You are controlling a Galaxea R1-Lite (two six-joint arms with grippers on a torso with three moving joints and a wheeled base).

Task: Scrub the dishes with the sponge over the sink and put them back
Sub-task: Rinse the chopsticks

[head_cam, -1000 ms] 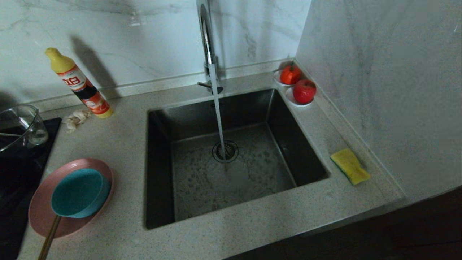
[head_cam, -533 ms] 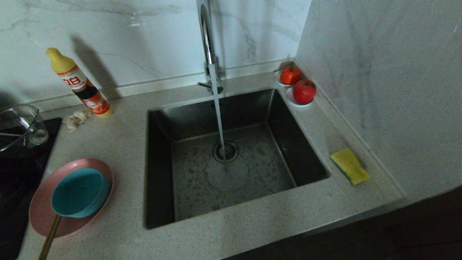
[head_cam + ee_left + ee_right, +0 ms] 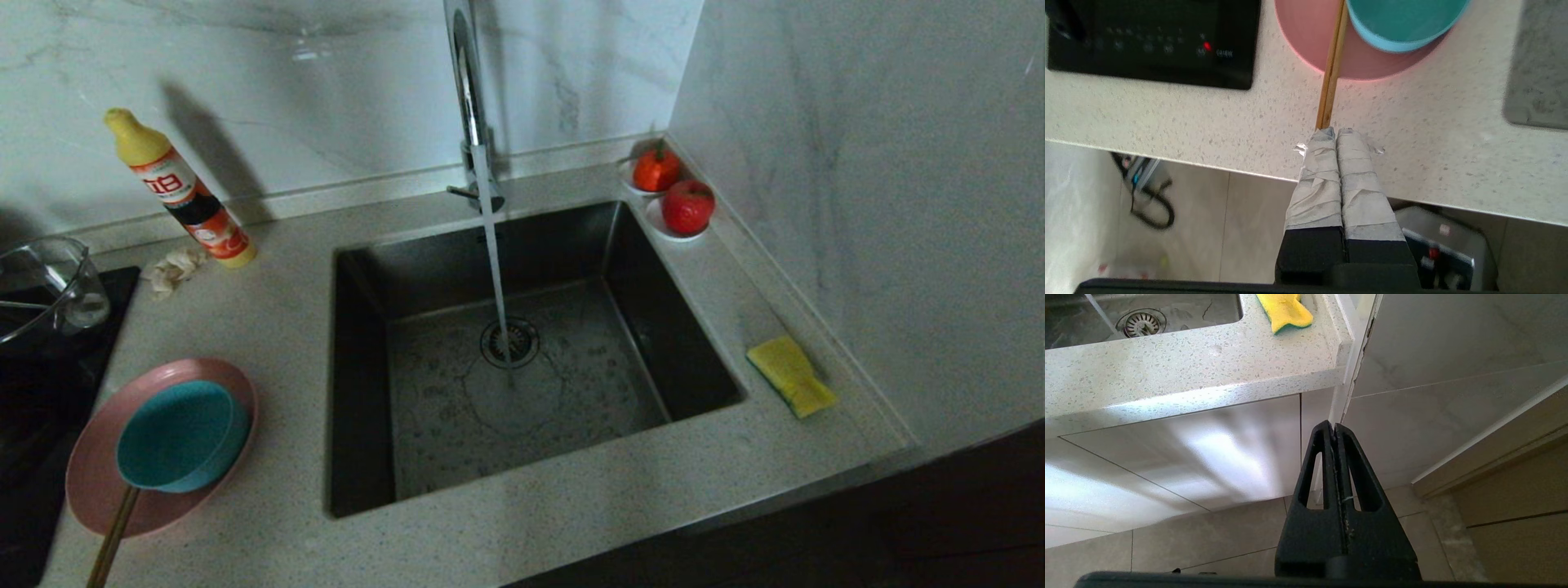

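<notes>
Teal bowl (image 3: pixel 181 437) and chopsticks (image 3: pixel 110 543) occupy pink plate (image 3: pixel 98 474).

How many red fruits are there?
2. One red fruit sits in the back corner by the wall; the other red fruit is just in front of it, beside the sink. None looks hidden.

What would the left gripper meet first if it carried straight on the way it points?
Probably the wooden chopsticks, whose near end lies just ahead of the shut left gripper. Beyond them come the pink plate and teal bowl. Its height above the counter is unclear.
</notes>
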